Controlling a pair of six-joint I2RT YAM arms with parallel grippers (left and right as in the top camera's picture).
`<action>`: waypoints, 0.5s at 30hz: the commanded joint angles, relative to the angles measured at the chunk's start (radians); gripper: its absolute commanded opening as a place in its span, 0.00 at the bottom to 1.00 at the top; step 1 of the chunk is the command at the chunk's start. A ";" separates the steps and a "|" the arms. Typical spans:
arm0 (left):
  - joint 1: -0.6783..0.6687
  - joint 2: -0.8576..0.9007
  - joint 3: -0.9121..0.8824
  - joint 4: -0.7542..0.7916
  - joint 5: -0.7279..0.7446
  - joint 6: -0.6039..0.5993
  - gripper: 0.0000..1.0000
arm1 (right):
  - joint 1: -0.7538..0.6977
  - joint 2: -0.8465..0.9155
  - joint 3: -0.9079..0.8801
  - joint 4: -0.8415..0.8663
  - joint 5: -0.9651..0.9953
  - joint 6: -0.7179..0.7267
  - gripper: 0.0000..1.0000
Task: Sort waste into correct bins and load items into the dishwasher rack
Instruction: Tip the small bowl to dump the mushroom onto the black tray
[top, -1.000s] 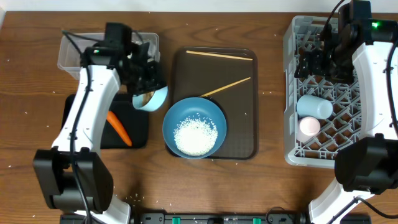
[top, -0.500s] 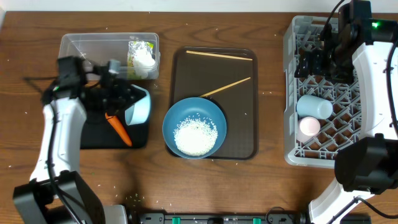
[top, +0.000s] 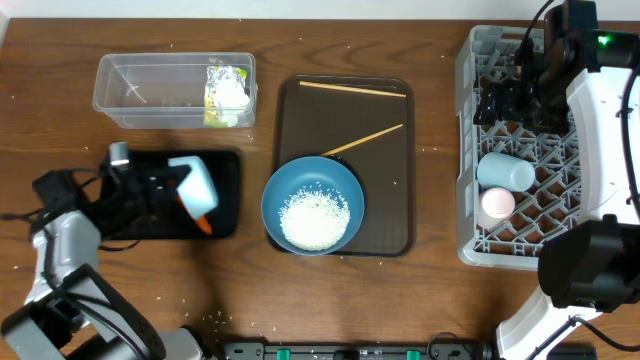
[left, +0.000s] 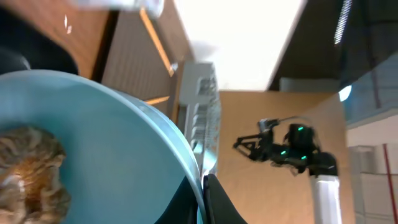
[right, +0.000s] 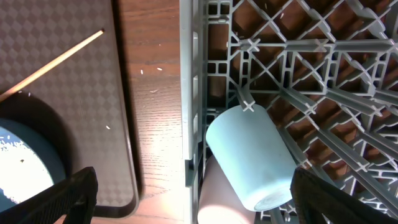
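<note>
One item had shifted over the last second. The small light blue bowl (top: 195, 183), clenched at its rim by the left end effector (top: 168, 186), had travelled from beside the clear tub (top: 150, 85) to a tilted position over the black tray (top: 230, 170). The arm had swung out toward the left edge of the desk (top: 430, 290).

The left wrist view showed the brown food lump (left: 28, 168) not yet tipped out of the bowl. The orange carrot (top: 203, 224) lay on the tray.

The right end effector (top: 512, 100) stayed spread and empty above the dishwasher rack (top: 466, 200), where the light blue cup (top: 505, 172) and pinkish-white cup (top: 497, 205) rested.

Judged step: dumping the lump into the tray.
</note>
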 joint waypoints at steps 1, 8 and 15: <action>0.019 -0.002 0.002 0.003 0.080 0.023 0.06 | -0.003 -0.016 0.015 -0.002 -0.002 0.000 0.92; 0.017 -0.002 0.002 0.046 0.080 0.024 0.06 | 0.000 -0.016 0.015 -0.001 -0.002 0.000 0.92; 0.010 -0.003 0.008 0.146 0.080 -0.020 0.06 | 0.003 -0.016 0.015 0.003 -0.002 -0.001 0.92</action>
